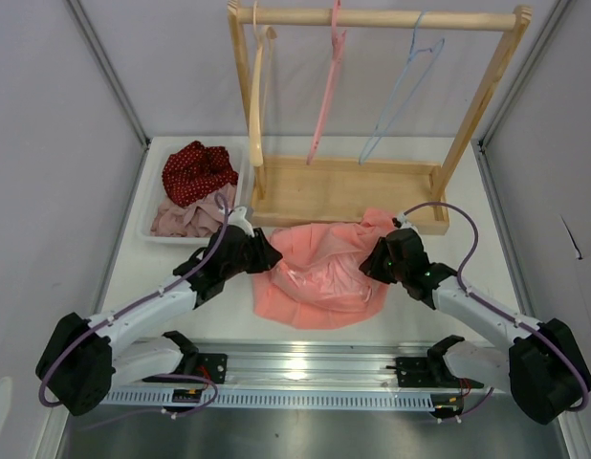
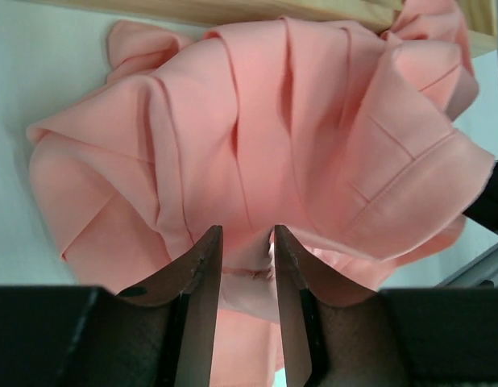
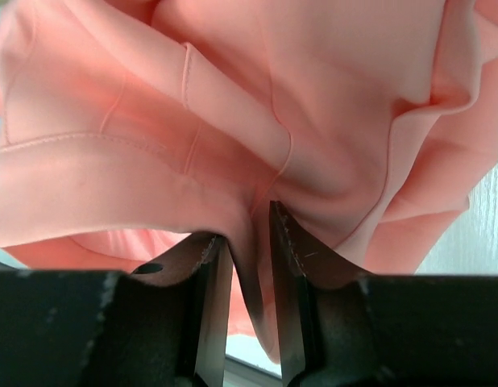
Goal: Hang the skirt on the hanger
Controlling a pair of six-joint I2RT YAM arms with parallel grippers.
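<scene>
The salmon-pink skirt (image 1: 319,273) lies bunched on the table in front of the wooden rack, not yet gripped at either side. My left gripper (image 1: 269,256) is at its left edge; in the left wrist view the jaws (image 2: 247,242) are part open over the skirt (image 2: 265,129). My right gripper (image 1: 372,263) is at its right edge; in the right wrist view the jaws (image 3: 249,230) are part open around a fold of the skirt (image 3: 233,97). The pale blue hanger (image 1: 403,91) hangs on the rack's rail at the right, well behind the skirt.
The wooden rack (image 1: 372,17) with its base tray (image 1: 348,191) stands at the back. A pink hanger (image 1: 326,86) and a wooden hanger (image 1: 257,96) hang left of the blue one. A white tray (image 1: 147,232) holds a red dotted cloth (image 1: 198,170) and a mauve cloth (image 1: 186,218).
</scene>
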